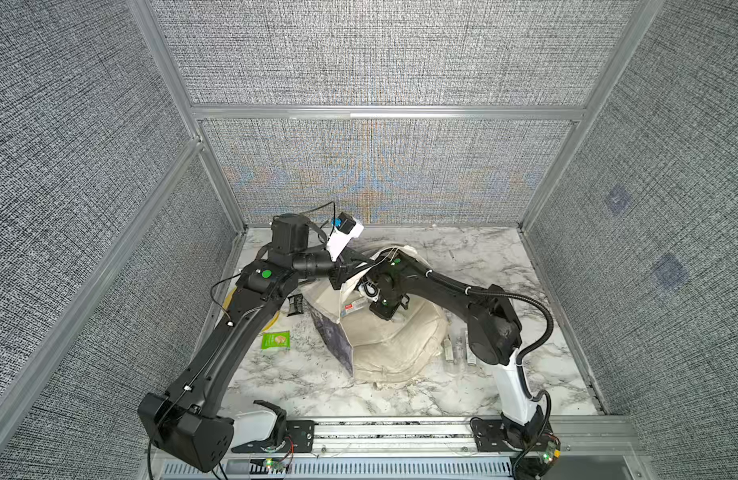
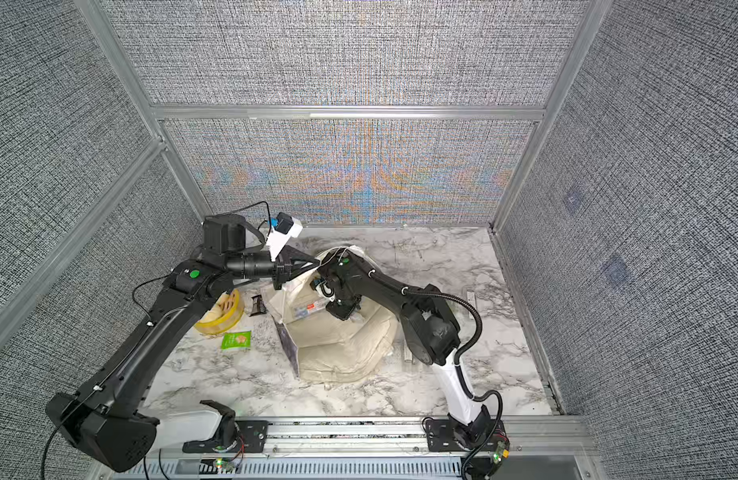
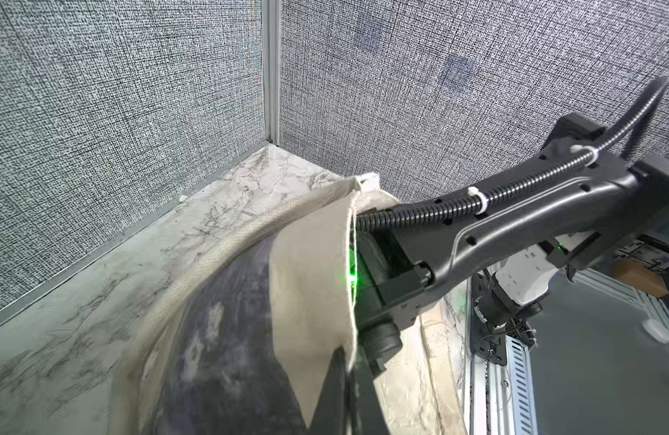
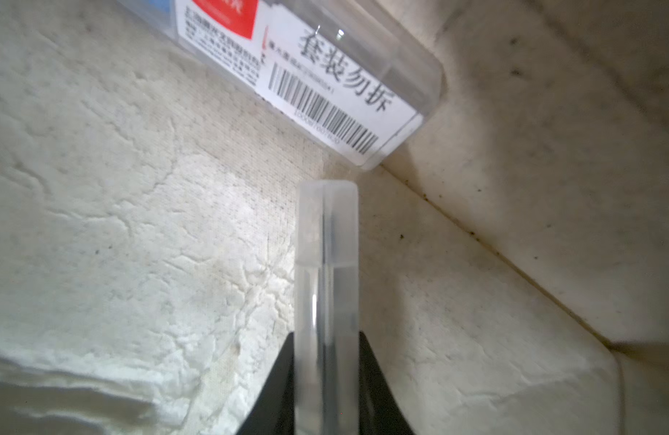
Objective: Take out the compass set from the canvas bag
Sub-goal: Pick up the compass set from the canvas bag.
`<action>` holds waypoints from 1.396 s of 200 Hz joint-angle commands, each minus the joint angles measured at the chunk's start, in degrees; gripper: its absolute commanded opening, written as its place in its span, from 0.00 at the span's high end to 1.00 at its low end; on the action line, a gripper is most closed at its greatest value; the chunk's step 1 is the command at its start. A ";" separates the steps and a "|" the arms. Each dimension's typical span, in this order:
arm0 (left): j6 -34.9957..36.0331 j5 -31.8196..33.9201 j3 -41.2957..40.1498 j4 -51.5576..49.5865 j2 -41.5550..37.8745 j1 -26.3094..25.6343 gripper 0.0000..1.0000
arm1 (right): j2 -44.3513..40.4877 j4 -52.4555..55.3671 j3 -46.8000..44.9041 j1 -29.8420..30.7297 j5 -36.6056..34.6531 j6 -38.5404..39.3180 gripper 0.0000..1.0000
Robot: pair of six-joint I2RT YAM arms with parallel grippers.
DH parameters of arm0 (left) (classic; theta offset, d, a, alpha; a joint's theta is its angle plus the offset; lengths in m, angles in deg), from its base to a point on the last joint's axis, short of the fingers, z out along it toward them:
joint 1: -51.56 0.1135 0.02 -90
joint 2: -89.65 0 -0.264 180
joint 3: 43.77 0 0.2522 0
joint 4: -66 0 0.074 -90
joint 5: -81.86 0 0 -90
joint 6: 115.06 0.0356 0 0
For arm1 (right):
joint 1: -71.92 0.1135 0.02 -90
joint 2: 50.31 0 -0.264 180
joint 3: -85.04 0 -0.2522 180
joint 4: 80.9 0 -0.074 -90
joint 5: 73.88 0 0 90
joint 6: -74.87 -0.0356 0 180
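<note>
Canvas bag (image 1: pixel 392 345) lay slumped, its mouth lifted by the left gripper (image 2: pixel 315 262), jaws pressed together on the rim, presumably to keep it open. Right gripper (image 4: pixel 327 346) was inside, jaws pinching a slim clear case (image 4: pixel 326 241). A labelled clear box (image 4: pixel 325 86) lay just beyond. Compass set was inside the bag, but which of the two it was I could not tell.
</note>
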 commanded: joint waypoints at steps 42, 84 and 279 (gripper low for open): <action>-0.71 -0.27 -0.12 2.13 0.05 -0.03 1.00 | -5.52 0.23 -2.39 1.02 1.02 -3.67 0.85; -2.53 2.74 -1.14 5.36 -0.61 -0.03 1.00 | -11.36 0.13 -7.57 2.53 2.35 -5.65 0.86; -4.10 7.93 -1.17 7.43 -0.28 0.10 1.00 | -59.89 12.58 -17.22 -3.65 6.66 -26.46 0.92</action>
